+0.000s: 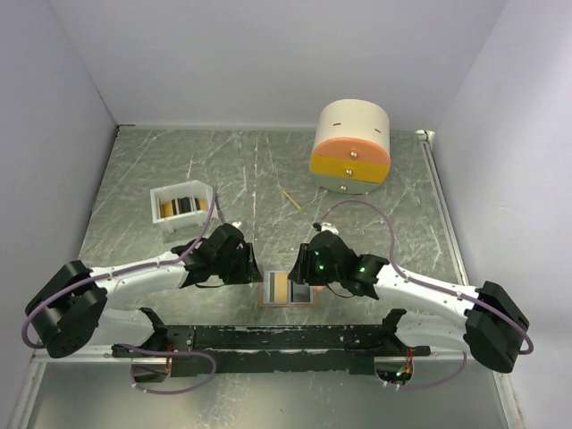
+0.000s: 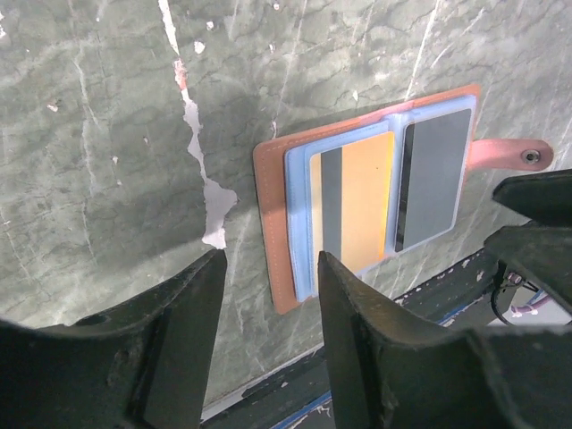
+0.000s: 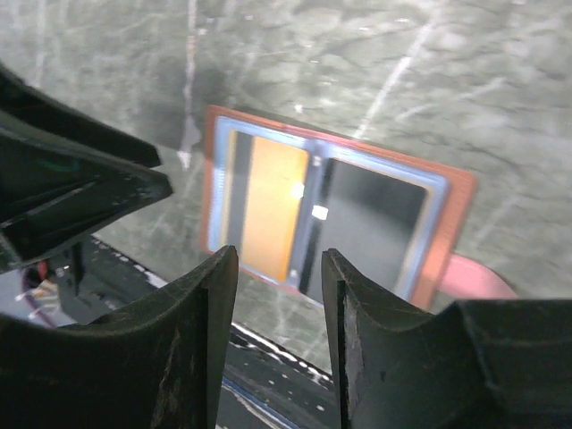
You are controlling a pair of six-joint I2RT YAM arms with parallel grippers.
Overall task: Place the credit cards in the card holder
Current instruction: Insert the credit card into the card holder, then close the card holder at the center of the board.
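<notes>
Scuffed grey-green marbled table (image 1: 268,170), white walls (image 1: 268,63) all round. The card holder (image 1: 290,290) lies open on it. The left gripper (image 2: 271,304) and right gripper (image 3: 280,304) both gape, empty.

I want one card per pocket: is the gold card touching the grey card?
Apart. The left wrist view shows the gold card and the grey card in separate pockets of the card holder, a light blue strip between them.
</notes>
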